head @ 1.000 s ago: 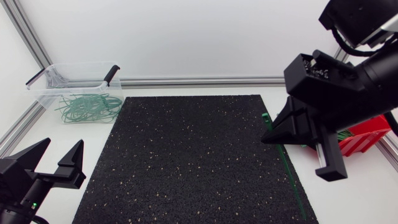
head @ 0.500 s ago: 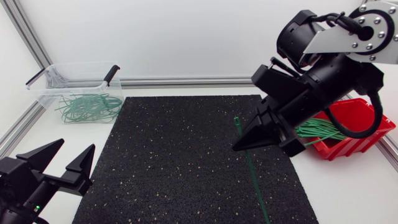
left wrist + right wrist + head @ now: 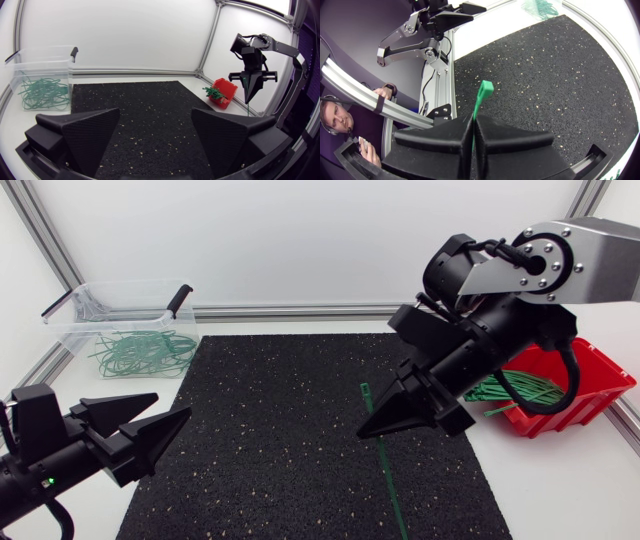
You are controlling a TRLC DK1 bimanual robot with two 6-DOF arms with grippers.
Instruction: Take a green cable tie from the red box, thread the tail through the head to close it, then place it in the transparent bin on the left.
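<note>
My right gripper [image 3: 382, 423] is shut on a straight green cable tie [image 3: 378, 442] above the black mat [image 3: 280, 430]. The tie's head [image 3: 484, 90] sticks out past the fingertips and its tail hangs down towards the mat's front edge. The red box [image 3: 585, 385] at the right holds more green ties [image 3: 515, 388]. A transparent bin [image 3: 85, 305] at the back left contains looped green ties [image 3: 145, 352]. My left gripper [image 3: 172, 406] stands open at the front left with nothing between its fingers [image 3: 85, 135]. From the left wrist, the right gripper [image 3: 250, 90] hangs to the right of the red box [image 3: 223, 91].
The bin has black handle clips [image 3: 179, 300] on its rim. An aluminium frame rail [image 3: 300, 311] runs along the back of the table and down both sides. White tabletop [image 3: 560, 490] borders the mat on the right.
My right arm has swung left from the red box to over the mat, carrying the tie. My left gripper has turned and come forward to the right.
</note>
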